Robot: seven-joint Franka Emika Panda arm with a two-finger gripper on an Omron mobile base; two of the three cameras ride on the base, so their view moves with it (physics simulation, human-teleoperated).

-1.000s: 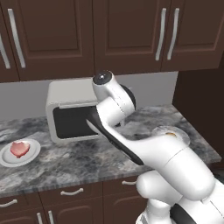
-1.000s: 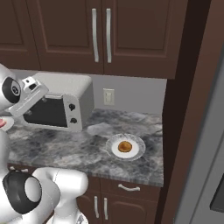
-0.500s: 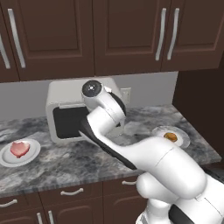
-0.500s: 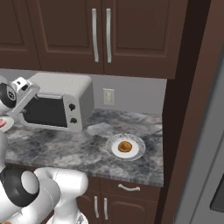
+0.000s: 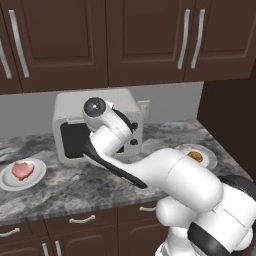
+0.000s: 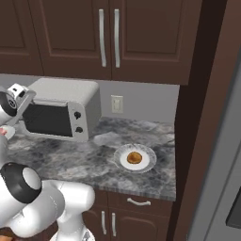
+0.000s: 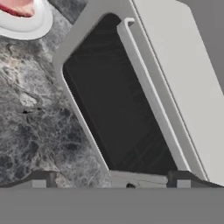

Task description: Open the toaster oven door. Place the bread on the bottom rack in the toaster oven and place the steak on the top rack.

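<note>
hand (image 7: 111, 179) spread wide, toaster oven door (image 7: 114, 105) closed

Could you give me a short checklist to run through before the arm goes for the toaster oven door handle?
1. Toaster oven door shut, so it needs opening: ok.
2. Bar handle along the door's top edge in the hand view, nothing in front of it: ok.
3. Claw open and empty: ok.
4. Claw touching the handle: not ok; its tips sit short of the bar.
5. Steak on its plate left of the toaster oven: ok.
6. Bread on its plate to the right: ok.
</note>
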